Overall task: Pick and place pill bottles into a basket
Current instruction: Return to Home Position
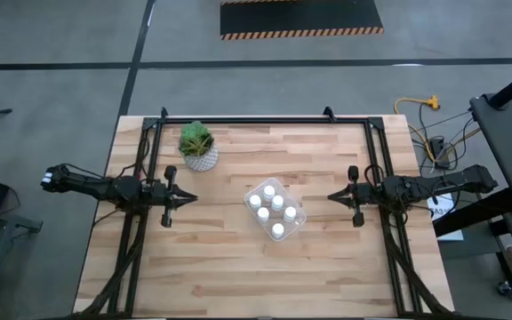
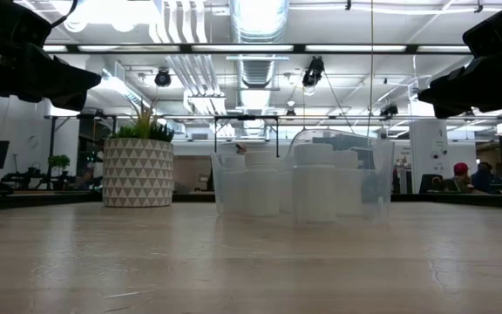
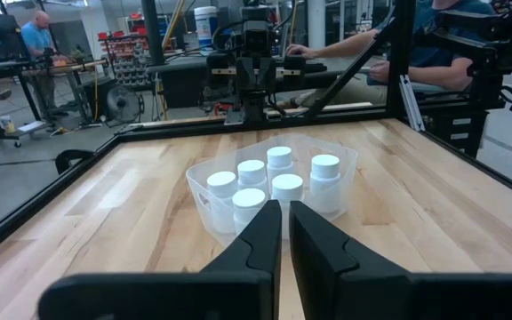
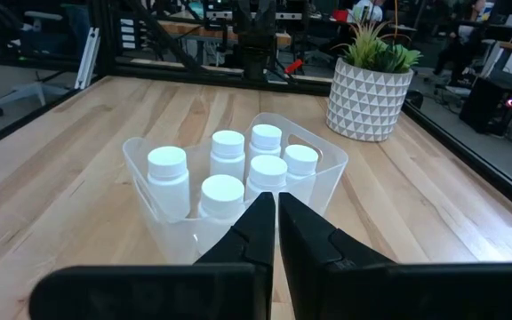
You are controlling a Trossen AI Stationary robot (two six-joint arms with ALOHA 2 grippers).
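You've got 6 bottles [image 1: 278, 202] in basket [image 1: 303, 216] mid-frame; L gripper [image 1: 190, 199] & R gripper [image 1: 332, 196] closed, empty, either side.

Low view: rear pill bottles [image 2: 349, 179] mostly behind nearer ones in the basket [image 2: 382, 192]

Six pill bottles [image 1: 278, 202] in one basket [image 4: 163, 229]. One plant pot [image 1: 199, 156] at 10 o'clock from the basket. Two grippers: left gripper [image 1: 189, 199] at 9 o'clock, right gripper [image 1: 332, 196] at 3 o'clock.
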